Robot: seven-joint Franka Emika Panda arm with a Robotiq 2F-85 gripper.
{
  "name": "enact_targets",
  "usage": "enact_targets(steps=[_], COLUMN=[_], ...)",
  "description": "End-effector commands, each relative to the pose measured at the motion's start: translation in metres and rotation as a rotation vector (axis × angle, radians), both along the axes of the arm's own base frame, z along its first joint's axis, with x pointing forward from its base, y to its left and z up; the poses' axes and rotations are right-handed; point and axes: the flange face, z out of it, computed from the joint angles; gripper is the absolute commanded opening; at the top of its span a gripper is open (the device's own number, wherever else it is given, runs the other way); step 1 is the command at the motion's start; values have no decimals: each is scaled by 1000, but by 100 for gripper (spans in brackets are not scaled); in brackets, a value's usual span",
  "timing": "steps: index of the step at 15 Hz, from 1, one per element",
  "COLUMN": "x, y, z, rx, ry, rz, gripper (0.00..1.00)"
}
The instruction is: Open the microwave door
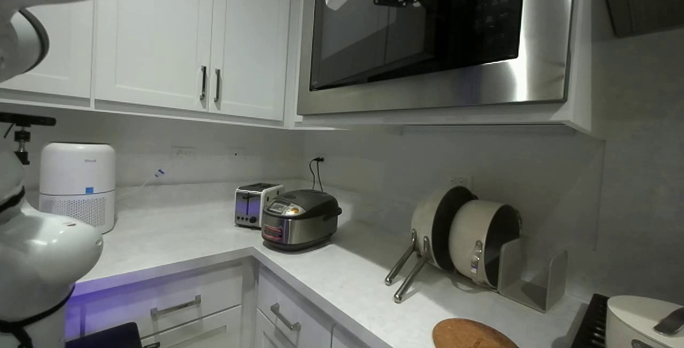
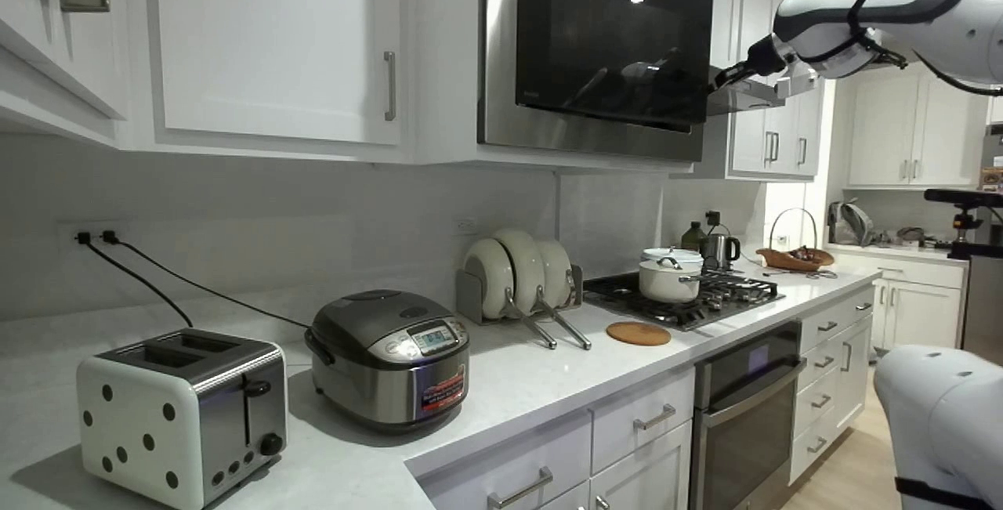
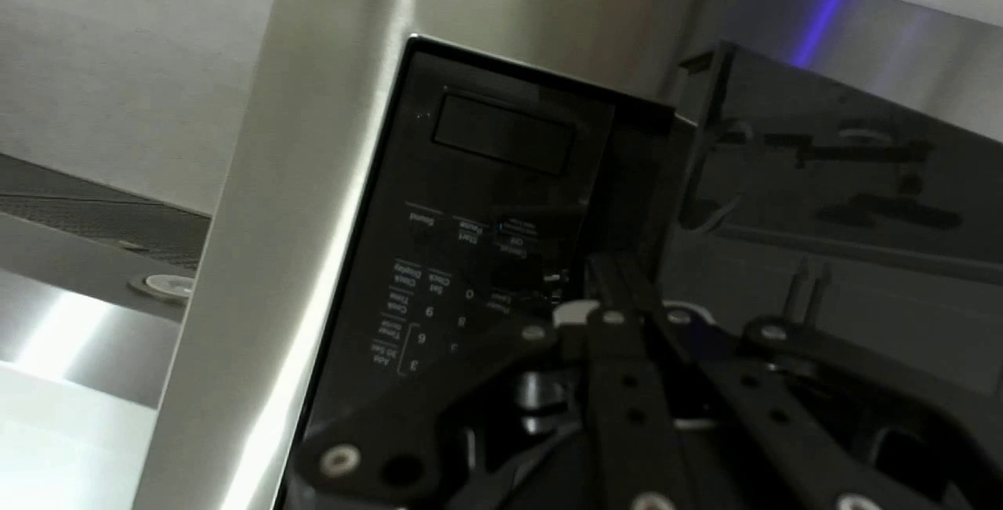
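Two fingertips [image 3: 603, 271] drawn together with nothing visible between them, so my gripper [image 3: 617, 261] is basically a skinny pry bar. In the wrist view the dark gap [image 3: 639, 150] runs up at 12 o'clock from the tips, the control panel [image 3: 482, 197] (print upside down) sits at 10, and the microwave door [image 3: 831, 212] is at 3. Can't tell if I'm actually touching its edge. It looks ajar, free side standing proud of the steel surround [image 2: 580, 132] in an exterior view, gripper near its 4 o'clock edge. Seems the right shape for slipping behind there and pushing rather than pinching. The arm [image 2: 881, 28] is out at 3 o'clock, probably to leave swing room. Pans [image 2: 523, 263] sit racked below at 7, handles [image 2: 566, 323] facing out, presumably for easy grabbing
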Motion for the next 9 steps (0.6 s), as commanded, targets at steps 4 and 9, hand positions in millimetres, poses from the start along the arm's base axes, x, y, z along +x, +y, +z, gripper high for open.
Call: enact_targets(steps=[4,9], x=[-3,-9], y=[28,38], z=[9,17], rx=[-43,-70], ry=[86,132], rz=[-5,-28], gripper=[0,0])
